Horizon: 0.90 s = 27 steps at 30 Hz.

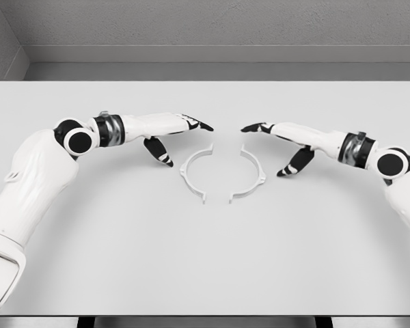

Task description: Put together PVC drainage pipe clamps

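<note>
- Head view: two white clamp halves lie flat near the middle of the table, hollow sides facing each other, not yet joined
- The left clamp half curves open to the right; the right clamp half curves open to the left
- Each half's long axis runs roughly from the far edge of the table toward the near edge; the near ends sit close together, the far ends wider apart, so the pair is slightly splayed
- The left hand hovers just beyond and left of its half, fingers stretched out flat, thumb hanging down, holding nothing
- The right hand mirrors it on the other side, fingers extended, thumb down, also empty
- Risk, as I judge it: the thin arcs lie flat on the smooth table, so a fingertip pushing in may slide or spin a half instead of gripping it
- With the splay, the ends could meet crooked and fail to mate
</note>
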Each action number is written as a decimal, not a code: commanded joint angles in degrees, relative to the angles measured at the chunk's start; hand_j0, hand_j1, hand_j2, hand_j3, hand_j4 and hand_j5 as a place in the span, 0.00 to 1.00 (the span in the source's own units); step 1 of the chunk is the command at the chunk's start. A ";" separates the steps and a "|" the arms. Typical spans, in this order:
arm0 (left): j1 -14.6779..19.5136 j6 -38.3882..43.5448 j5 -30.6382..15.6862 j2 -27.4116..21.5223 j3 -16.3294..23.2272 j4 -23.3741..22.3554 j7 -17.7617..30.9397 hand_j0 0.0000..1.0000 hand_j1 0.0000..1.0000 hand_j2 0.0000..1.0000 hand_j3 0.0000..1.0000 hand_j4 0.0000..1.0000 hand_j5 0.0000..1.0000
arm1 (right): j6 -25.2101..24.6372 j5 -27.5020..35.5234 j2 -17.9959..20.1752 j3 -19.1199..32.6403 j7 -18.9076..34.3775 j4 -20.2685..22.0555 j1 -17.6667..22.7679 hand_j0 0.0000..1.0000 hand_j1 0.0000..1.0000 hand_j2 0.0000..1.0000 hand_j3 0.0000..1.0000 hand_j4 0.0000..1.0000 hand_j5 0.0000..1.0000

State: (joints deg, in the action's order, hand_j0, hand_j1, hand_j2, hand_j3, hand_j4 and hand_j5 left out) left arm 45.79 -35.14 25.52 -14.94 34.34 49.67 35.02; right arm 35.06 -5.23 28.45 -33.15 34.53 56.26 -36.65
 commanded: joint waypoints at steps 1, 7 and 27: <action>0.00 0.14 -0.38 -0.09 -0.06 -0.01 -0.02 1.00 1.00 1.00 1.00 1.00 1.00 | -0.06 2.85 1.79 -0.16 0.47 1.75 0.00 1.00 1.00 1.00 1.00 1.00 1.00; -0.09 0.14 -0.38 -0.27 -0.06 0.07 -0.02 1.00 1.00 1.00 1.00 1.00 1.00 | -0.06 5.40 1.26 -0.16 0.47 1.66 1.06 1.00 1.00 1.00 1.00 1.00 1.00; 0.53 0.14 -2.49 -1.14 -0.06 0.51 -0.02 1.00 1.00 1.00 1.00 1.00 1.00 | -0.06 2.94 -2.34 -1.22 0.47 -2.64 0.35 1.00 1.00 1.00 1.00 1.00 1.00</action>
State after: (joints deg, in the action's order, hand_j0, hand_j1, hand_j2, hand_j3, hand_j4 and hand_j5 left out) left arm 46.23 -35.15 24.09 -15.89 34.40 50.21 35.03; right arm 35.03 -2.02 26.46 -34.26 35.08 54.04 -36.56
